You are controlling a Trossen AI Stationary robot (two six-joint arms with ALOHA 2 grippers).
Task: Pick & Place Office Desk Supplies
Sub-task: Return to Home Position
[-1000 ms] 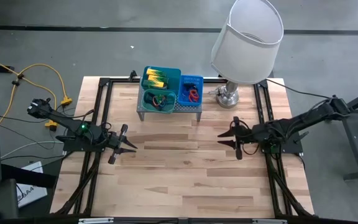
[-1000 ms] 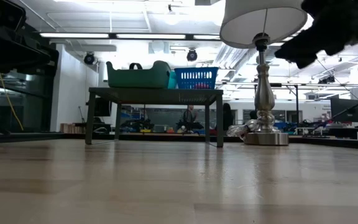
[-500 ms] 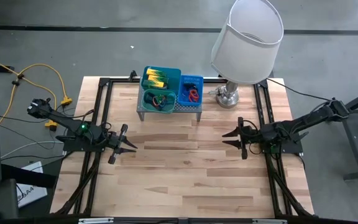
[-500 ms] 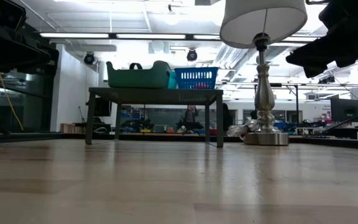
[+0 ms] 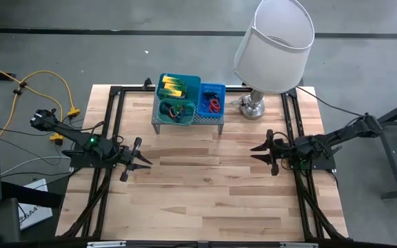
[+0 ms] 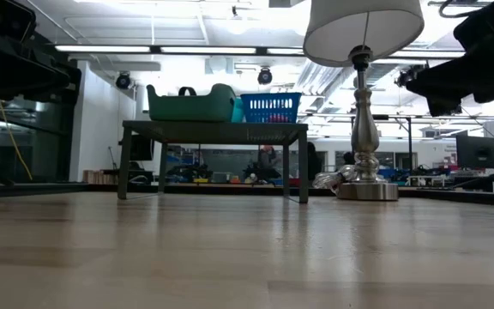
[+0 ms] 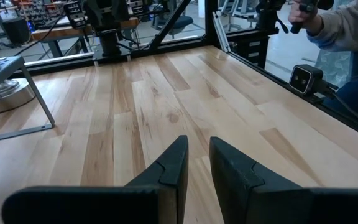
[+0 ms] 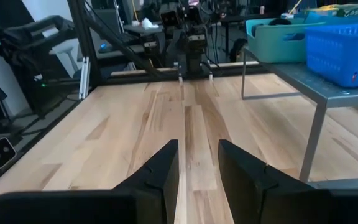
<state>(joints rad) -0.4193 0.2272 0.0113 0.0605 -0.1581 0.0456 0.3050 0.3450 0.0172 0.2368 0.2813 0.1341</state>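
Left gripper point(image 5: 147, 162) hangs at 9 o'clock of the table point(image 5: 198, 200), low over bare wood. In my left wrist feed its fingers point(image 7: 174, 163) show a narrow gap, nothing between them. Right gripper point(image 5: 256, 152) is at 3 o'clock, also over bare wood. Its fingers point(image 8: 165, 163) are slightly apart, a bit wider than the left's, and also empty. The two grippers face each other, well apart.

All supplies sit on the riser shelf point(image 5: 209, 119) at 12 o'clock:
- A teal tray point(image 5: 194, 83) takes the shelf's 11 o'clock corner, with the yellow-green crayon box point(image 5: 173, 87) inside.
- A green tray point(image 5: 161, 114) sits at its 7 o'clock corner, touching the teal one, with band loops point(image 5: 174, 110) in it.
- The blue mesh basket point(image 5: 211, 90) fills the 3 o'clock side, just beside both trays, with red and blue loops point(image 5: 214, 105) inside.

The lamp point(image 5: 274, 43) stands at 1 o'clock, base just beside the shelf. A person's hand point(image 7: 311, 21) shows beyond the table edge in the left wrist feed.
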